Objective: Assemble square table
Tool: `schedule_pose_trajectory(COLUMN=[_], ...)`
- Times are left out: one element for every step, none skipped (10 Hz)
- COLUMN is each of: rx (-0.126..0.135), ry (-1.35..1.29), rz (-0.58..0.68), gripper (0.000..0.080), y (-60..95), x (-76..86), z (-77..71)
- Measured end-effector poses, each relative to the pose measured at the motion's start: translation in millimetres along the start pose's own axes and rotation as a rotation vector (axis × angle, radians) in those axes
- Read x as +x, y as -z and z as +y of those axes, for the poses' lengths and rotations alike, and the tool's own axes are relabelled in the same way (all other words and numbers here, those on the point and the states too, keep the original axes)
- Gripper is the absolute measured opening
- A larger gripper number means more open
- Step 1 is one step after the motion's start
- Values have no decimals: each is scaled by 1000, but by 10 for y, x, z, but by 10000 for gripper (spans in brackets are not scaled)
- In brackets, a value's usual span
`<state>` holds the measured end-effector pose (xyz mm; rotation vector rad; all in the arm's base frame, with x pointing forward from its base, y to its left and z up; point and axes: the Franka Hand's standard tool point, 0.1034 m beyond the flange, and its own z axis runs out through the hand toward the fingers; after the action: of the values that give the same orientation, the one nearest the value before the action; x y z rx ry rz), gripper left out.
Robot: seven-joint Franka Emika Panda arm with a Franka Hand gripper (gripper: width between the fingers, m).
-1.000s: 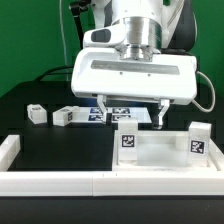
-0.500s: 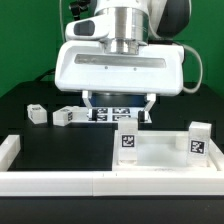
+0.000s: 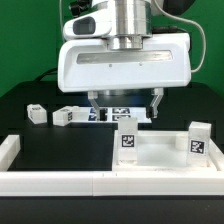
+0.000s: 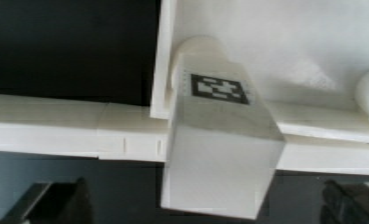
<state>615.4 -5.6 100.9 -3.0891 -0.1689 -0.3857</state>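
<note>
The square table top (image 3: 160, 156) lies at the front on the exterior view's right, against the border wall. Two tagged white legs (image 3: 128, 141) (image 3: 198, 140) stand upright on it. My gripper (image 3: 126, 103) hangs open and empty above and just behind the nearer leg, its fingers (image 3: 95, 98) spread wide. In the wrist view that leg (image 4: 216, 130) with its tag stands on the table top (image 4: 279, 45), in line between my dark fingertips (image 4: 56, 200), below them and untouched. Two more loose legs (image 3: 35, 114) (image 3: 66, 115) lie on the exterior view's left.
The marker board (image 3: 118, 112) lies on the black table behind the gripper. Low white border walls (image 3: 60, 182) run along the front and the left corner (image 3: 9, 150). The wall also shows in the wrist view (image 4: 56, 125).
My gripper has shifted toward the exterior view's left and risen slightly. It stays open. The legs and the table top have not moved.
</note>
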Motion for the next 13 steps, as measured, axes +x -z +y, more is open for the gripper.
schedule_pose_trajectory(rx=[0, 1, 20, 54, 80, 77, 77, 77, 77, 77, 77, 77, 77], ry=[0, -3, -61, -126, -172, -162, -162, -162, -162, -162, -162, -163, -163], rz=[0, -4, -67, -117, -133, -128, -129, -130, -130, -130, -130, -130, -130], gripper=[649, 649, 649, 649, 649, 649, 649, 649, 526, 387, 290, 290, 291], y=[-2, -11, -61, -103, -119, -122, -128, -131, -132, -133, -134, -134, -134], x=[-1, -9, -84, -85, -51, -45, -50, -52, -52, -53, -53, -54, -53], z=[-2, -3, -22, -41, -55, -55, -56, -56, -56, -56, -56, -56, -56])
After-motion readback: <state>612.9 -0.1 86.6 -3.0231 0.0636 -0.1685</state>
